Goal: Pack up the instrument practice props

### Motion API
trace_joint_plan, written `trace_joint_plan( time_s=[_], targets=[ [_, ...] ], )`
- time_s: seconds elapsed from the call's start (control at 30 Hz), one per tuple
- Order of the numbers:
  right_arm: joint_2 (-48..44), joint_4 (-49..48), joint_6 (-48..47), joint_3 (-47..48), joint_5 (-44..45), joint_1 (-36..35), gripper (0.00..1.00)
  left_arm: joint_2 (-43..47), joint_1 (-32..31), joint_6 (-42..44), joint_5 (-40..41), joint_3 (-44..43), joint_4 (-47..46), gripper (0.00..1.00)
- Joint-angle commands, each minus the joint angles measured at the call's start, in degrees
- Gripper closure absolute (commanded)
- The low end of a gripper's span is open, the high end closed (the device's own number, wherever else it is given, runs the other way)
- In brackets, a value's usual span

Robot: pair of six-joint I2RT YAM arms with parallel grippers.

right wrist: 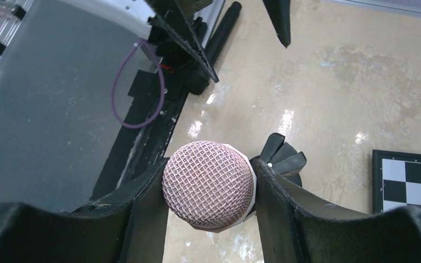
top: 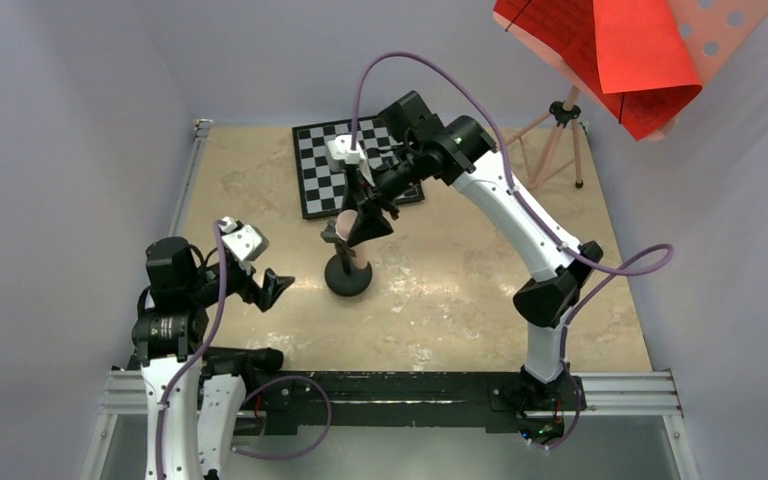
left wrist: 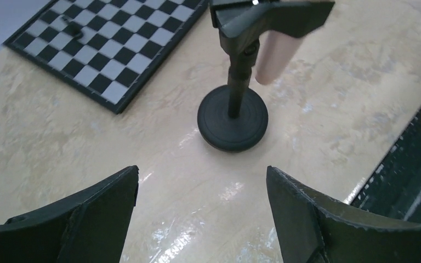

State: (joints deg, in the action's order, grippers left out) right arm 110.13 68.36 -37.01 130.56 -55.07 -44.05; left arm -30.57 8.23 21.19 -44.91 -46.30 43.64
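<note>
Early: right pincer (right wrist: 208,169) clamps the peach microphone (right wrist: 208,189) at its black stand (left wrist: 233,118), left pincer (left wrist: 202,171) apart; nothing packed yet.

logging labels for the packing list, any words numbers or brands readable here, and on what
No text is readable.
red sheets: dark print, too small and blurred to read.
chessboard: plain squares, no letters or numbers visible.
peach microphone: no marking visible.
black stand: no marking visible.
</note>
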Motion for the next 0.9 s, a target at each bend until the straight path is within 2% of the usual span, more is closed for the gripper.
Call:
trace_joint_plan(
  time_s=[0.0,0.1,0.23,0.3,0.37,0.5,0.6,0.73,0.87],
  targets=[
    [-6.74,7.7,-14.51,1.13,-9.18,2.82,1.0,-2.92,0.3,14.53,-16.95,-2.12,5.03,0.1],
    [-7.48,11.41,-20.69,0.86,-11.16,5.09,1.0,-5.51,0.18,19.16,-21.72,-1.56,5.68,0.11],
    [-2.96,27.34,-35.84,8.76,-7.65,5.25,1.0,-9.91,-2.54,25.42,-22.1,-2.97,5.59,0.13],
    [-0.95,32.85,-40.26,11.64,-6.34,5.26,1.0,-12.6,-4.28,29.84,-21.98,-4.75,6.16,0.13],
    [-0.52,34.66,-41.79,11.78,-5.95,5.28,1.0,-15.57,-5.63,30.99,-22.06,-6.34,5.17,0.13],
    [-2.76,32.28,-41.31,7.31,-6.02,5.25,1.0,-22.63,-9.31,34.35,-18.47,-11.79,5.55,0.13],
    [-2.68,34.05,-40.1,7.05,-7.26,5.75,1.0,-27.58,-9.59,34.74,-17.06,-15.88,4.42,0.13],
    [-1.21,38.84,-40.33,9.98,-7.72,5.75,1.0,-27.65,-12.08,38.19,-15.34,-16.07,4.41,0.13],
    [-3.33,38.9,-41.27,6.33,-7.97,5.77,1.0,-24.3,-15.6,38.25,-15.29,-12.68,3.53,0.12]
  ],
)
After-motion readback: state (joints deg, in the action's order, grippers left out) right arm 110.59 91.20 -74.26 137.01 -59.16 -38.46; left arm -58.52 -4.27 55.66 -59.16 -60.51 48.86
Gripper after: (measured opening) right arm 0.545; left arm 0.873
